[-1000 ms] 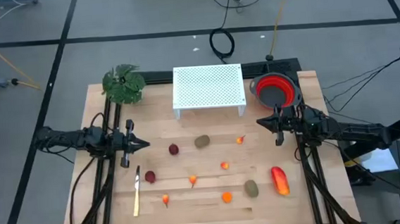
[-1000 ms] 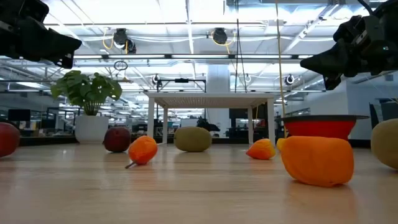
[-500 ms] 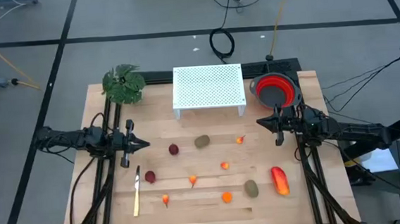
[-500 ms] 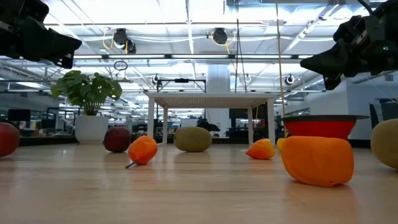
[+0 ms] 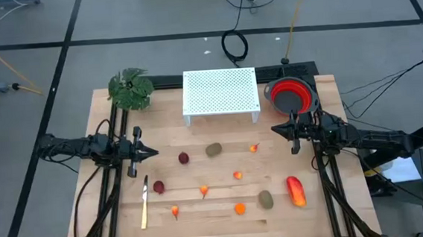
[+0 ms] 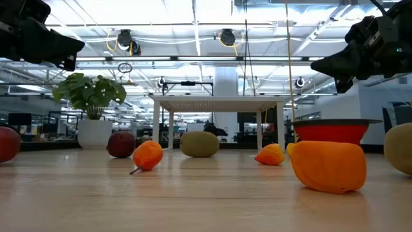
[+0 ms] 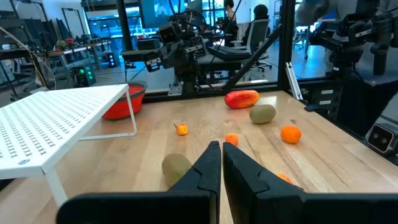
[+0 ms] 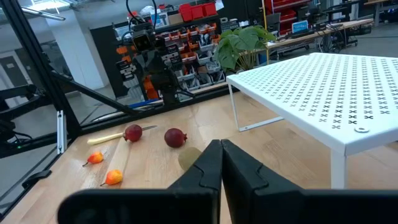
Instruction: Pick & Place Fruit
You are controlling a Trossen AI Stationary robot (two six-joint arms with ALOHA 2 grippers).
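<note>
above the fruit (image 5: 214, 150) – no writing legible – left gripper (image 5: 154, 153) and right gripper (image 5: 274, 130) hover closed, empty.

Pale wooden table (image 5: 322, 200), planked, smooth with a soft satin sheen. White perforated metal rack (image 5: 220, 90) near the far edge, matt painted, on thin white legs. Red bowl (image 5: 292, 94) at the far right corner, looks like soft matt plastic or silicone with a dark rim. Elongated red-orange fruit (image 5: 296, 191) glossy and smooth like moulded plastic; olive-brown ovals (image 5: 214, 149) dull, faintly fuzzy; dark red balls (image 5: 184, 158) slightly shiny. Knife near the left edge, shiny grey metal-looking blade, pale-yellow handle, wood or plastic, cannot tell which. Green plant (image 5: 131, 88) with matt leaves. Dark matt gripper fingers (image 7: 208, 171), hard plastic by the look.
</note>
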